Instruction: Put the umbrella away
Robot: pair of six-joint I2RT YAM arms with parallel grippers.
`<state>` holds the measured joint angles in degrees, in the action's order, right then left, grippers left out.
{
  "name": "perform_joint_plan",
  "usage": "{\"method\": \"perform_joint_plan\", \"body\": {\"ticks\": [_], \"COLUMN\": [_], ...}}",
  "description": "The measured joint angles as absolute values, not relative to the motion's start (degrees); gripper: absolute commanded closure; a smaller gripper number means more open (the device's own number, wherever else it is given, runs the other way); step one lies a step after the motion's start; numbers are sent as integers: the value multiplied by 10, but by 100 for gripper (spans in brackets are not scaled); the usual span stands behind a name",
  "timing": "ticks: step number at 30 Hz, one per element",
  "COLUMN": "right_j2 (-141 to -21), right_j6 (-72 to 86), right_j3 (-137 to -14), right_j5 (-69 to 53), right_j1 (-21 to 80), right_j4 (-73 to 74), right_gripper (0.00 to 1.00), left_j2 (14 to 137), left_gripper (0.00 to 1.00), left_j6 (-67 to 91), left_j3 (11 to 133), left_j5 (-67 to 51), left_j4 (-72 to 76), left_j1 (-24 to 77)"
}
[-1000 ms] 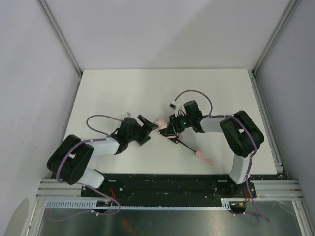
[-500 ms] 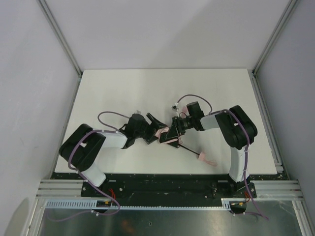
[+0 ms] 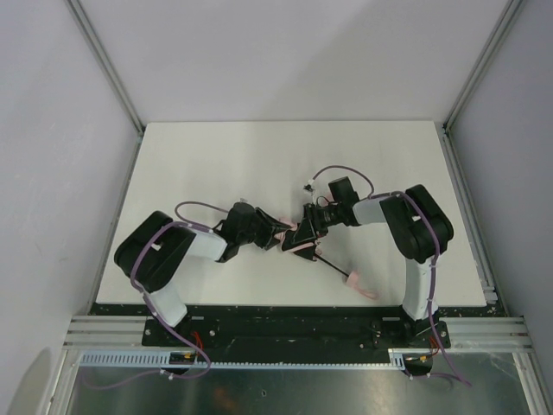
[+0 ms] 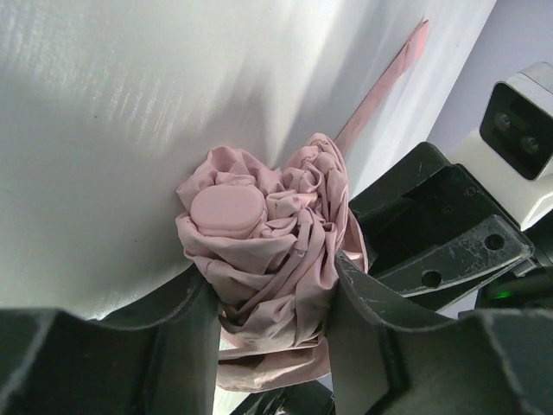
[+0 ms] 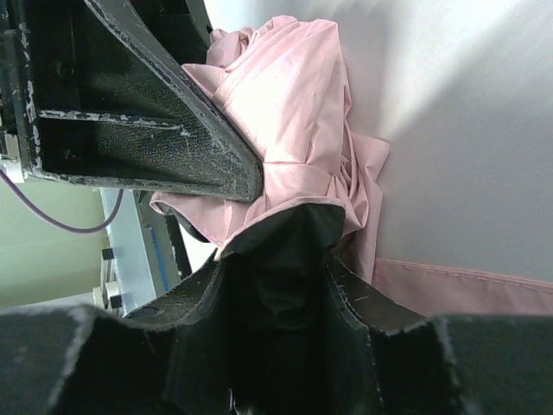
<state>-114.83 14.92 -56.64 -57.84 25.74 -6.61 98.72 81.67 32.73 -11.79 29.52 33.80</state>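
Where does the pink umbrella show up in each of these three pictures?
Top view: umbrella just below centre, thin shaft slanting to the lower right.
Left wrist: umbrella as a crumpled pink bundle, centre to bottom.
Right wrist: umbrella as pink fabric, top centre.
Shared landmark: the white table under it.

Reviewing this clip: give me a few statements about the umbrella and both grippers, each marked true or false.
1. The left gripper and the right gripper meet at the bunched pink canopy of the umbrella. True.
2. The umbrella is spread open. False: its fabric is crumpled into a tight bundle.
3. The pink handle lies on the table, apart from both grippers. True.
4. The left gripper holds the handle. False: its fingers press the canopy bundle from both sides.
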Motion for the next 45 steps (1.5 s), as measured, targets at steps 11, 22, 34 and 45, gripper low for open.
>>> {"method": "perform_joint_plan", "body": {"ticks": [11, 22, 34, 45], "right_j2": [-1095, -915, -962, -1047], "right_j6": [129, 56, -38, -66], "right_j3": [-615, -652, -636, -623], "right_j5": [-463, -182, 104, 185], "right_j1": [274, 345, 540, 558], "right_j4": [76, 191, 172, 124], "right_gripper": [25, 16, 23, 75], "left_j2": [989, 989, 989, 990], "left_gripper": [84, 84, 85, 83], "left_j6": [814, 810, 810, 815], "left_j3": [327, 327, 327, 328], "left_j5": [-106, -101, -101, -97], "left_j4": [301, 302, 301, 301], "left_j1": [344, 346, 346, 340]}}
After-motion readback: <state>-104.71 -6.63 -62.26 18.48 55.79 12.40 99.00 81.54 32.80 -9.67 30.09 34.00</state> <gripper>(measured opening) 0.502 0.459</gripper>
